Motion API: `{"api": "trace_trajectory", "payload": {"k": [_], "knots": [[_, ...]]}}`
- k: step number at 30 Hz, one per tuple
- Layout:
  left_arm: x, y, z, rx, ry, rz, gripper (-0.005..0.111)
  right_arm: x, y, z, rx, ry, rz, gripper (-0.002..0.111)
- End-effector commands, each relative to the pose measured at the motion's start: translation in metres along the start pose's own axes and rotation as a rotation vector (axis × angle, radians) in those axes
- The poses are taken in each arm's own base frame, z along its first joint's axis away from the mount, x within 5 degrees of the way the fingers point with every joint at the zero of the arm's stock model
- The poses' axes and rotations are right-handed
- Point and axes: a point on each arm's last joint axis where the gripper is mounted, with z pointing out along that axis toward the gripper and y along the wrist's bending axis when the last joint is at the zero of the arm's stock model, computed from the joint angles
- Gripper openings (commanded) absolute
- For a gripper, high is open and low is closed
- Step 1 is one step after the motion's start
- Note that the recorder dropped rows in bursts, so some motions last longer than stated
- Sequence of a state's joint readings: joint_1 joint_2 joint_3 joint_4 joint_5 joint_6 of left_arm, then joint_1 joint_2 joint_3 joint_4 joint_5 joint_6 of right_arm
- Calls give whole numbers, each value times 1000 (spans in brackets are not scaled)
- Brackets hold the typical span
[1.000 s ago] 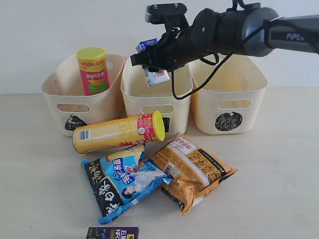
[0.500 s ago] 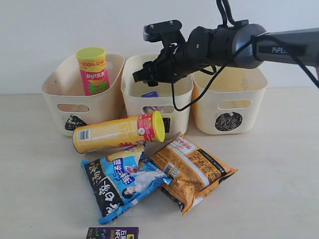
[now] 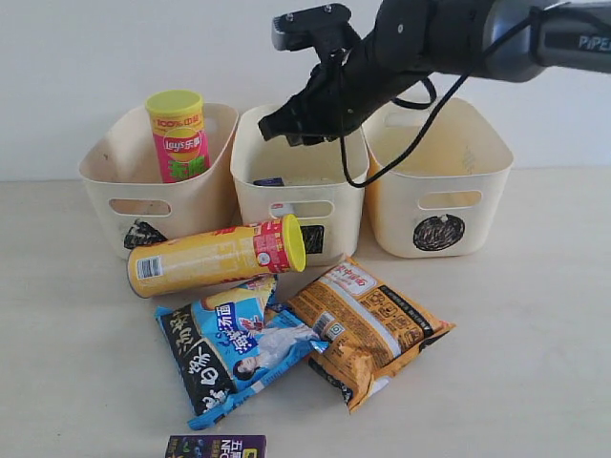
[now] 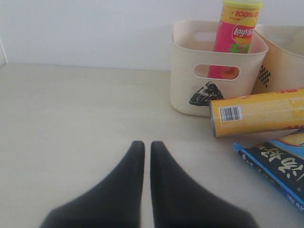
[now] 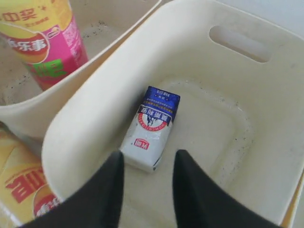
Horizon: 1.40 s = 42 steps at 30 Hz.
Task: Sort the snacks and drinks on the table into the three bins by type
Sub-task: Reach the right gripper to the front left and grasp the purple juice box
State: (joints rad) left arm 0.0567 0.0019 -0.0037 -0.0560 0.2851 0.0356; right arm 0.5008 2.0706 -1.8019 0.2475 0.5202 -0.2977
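Note:
My right gripper (image 3: 286,132) hangs open and empty over the middle bin (image 3: 329,205). The blue-and-white carton (image 5: 151,128) lies flat on that bin's floor, below the right gripper (image 5: 147,159). The pink-green tube (image 3: 179,134) stands in the left bin (image 3: 115,181). On the table (image 3: 535,334) the yellow tube (image 3: 215,258) lies on its side, with the blue bag (image 3: 234,348) and the orange bag (image 3: 368,324) in front of it. The purple carton (image 3: 215,447) shows at the near edge. My left gripper (image 4: 143,145) is shut, well above bare table.
The right bin (image 3: 477,191) stands beside the middle one, against the white back wall. The right arm's black cable loops down over the middle bin's rim. In the left wrist view, the left bin (image 4: 190,90) and the yellow tube (image 4: 259,114) lie ahead of the fingers.
The right gripper let go of the blue-and-white carton, which dropped into the middle bin, and the gripper then rose. The yellow tube rolled slightly left.

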Motion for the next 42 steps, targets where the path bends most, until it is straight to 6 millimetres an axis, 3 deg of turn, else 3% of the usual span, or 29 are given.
{"api": "trace_trajectory", "payload": {"k": [1,9,14,21,24,30,35,37,42], "knots": [[1,0,0,-2,-4,-4,4,-5,4,-32,-35,97,-31,1],[1,0,0,-2,-4,-4,4,21,17,-58,-170,456,-20,0],[0,0,0,-2,-7,-4,4,26,36,-62,-306,532,14,0],[1,0,0,-2,-5,-4,4,34,99,-74,-416,557,-141,0],[1,0,0,-2,-5,-4,4,42,115,-81,-440,577,-181,0],[1,0,0,-2,-5,-4,4,76,147,-81,-507,678,-289,0],[1,0,0,-2,-5,-4,4,113,188,-85,-630,753,-513,0],[1,0,0,-2,-5,-4,4,121,200,-84,-655,756,-571,5],[1,0,0,-2,-2,-4,4,124,215,-70,-629,669,-596,60]]}}
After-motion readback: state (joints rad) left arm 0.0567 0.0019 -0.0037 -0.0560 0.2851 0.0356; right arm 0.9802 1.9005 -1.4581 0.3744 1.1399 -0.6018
